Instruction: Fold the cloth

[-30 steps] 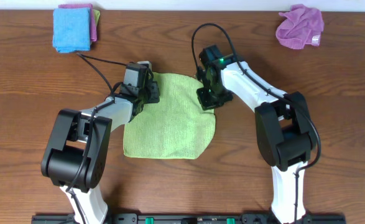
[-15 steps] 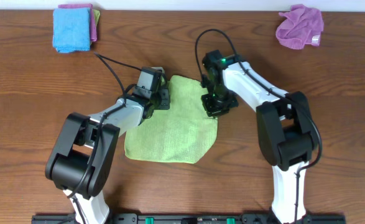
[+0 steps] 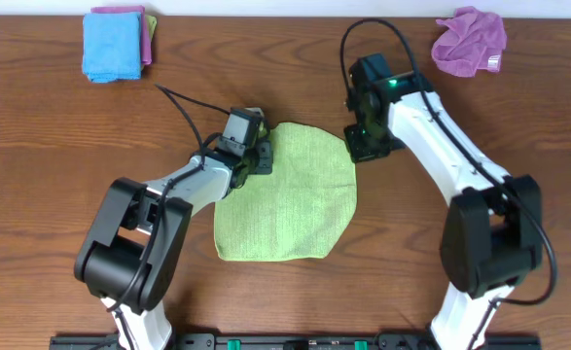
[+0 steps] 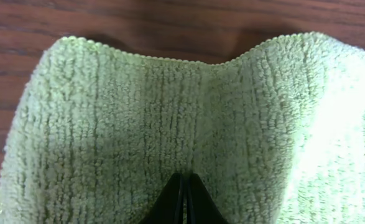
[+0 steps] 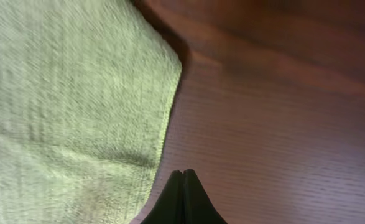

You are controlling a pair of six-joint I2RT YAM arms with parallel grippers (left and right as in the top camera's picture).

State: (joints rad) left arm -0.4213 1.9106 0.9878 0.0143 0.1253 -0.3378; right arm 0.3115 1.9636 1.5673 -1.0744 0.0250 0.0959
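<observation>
See the cloth (image 3: 285, 194) flat on the desk (image 3: 71, 194). With left fingers (image 4: 183, 193) shut on top of it, in from its far edge, and right fingers (image 5: 183, 186) pressed together just beside its far right corner, grab both far corners, then bring both evenly to the near edge.
</observation>
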